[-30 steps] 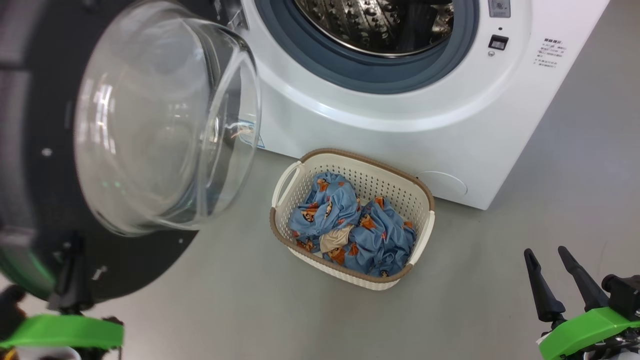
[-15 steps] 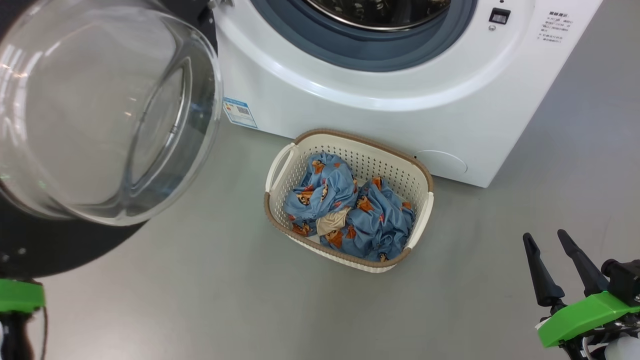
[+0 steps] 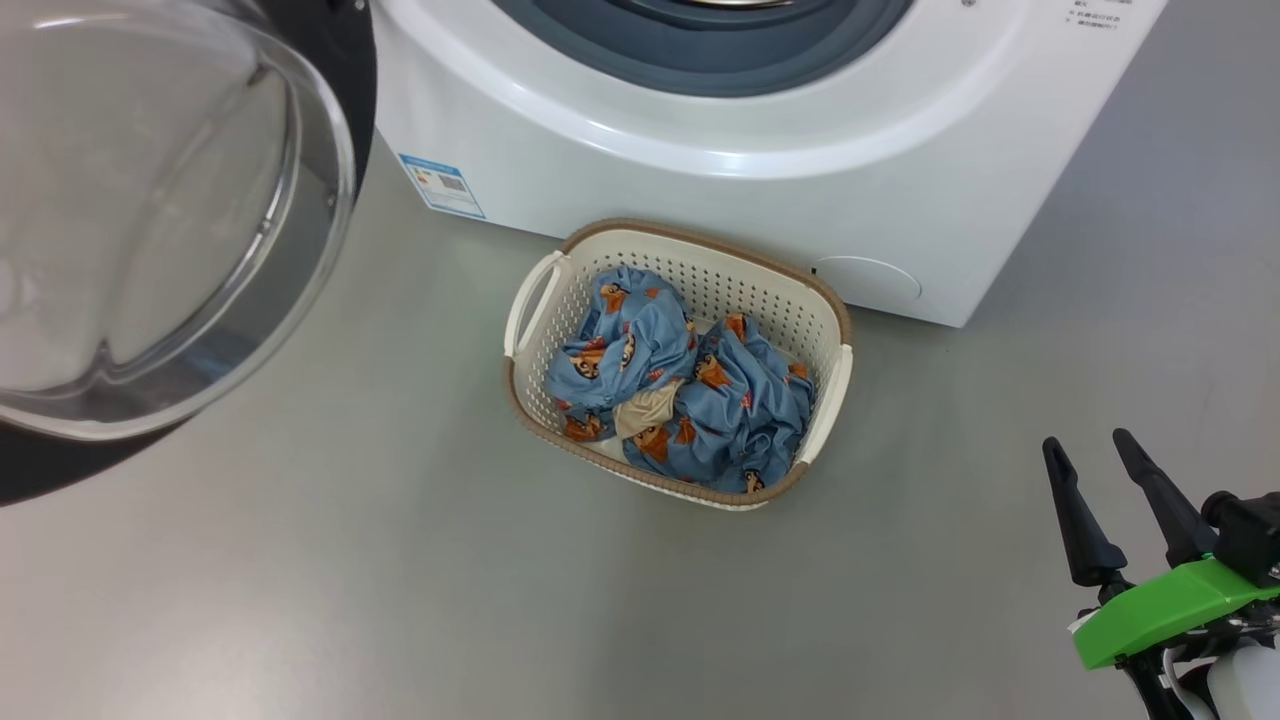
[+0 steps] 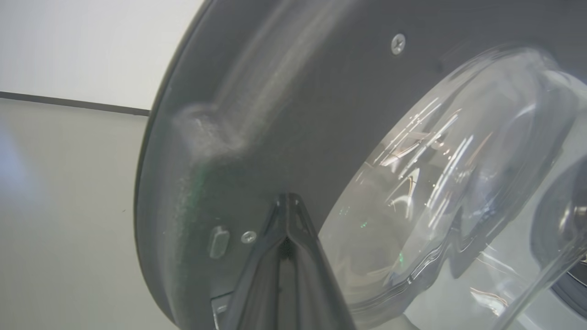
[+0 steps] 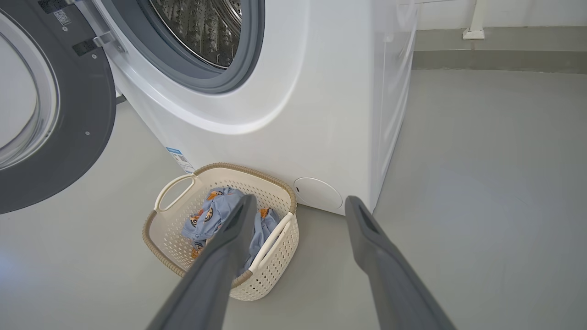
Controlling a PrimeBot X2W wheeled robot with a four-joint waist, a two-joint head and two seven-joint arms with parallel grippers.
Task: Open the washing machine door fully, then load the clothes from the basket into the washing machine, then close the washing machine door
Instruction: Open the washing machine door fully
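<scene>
Head view is showing the door [image 3: 150, 240] standing wide open, at ten o'clock from the basket [image 3: 700, 232]; we are judging the opening done, with loading and closing not yet begun; the clothes [image 3: 690, 390] are lying in the basket, just beside the washer [image 3: 700, 170] at twelve o'clock; our right claw [image 3: 1086, 440] is hanging spread and empty, well apart at four o'clock from the clothes; our left claw [image 4: 287, 204] is pinching its tips together near the door's dark rim, gripping nothing we can see.
</scene>
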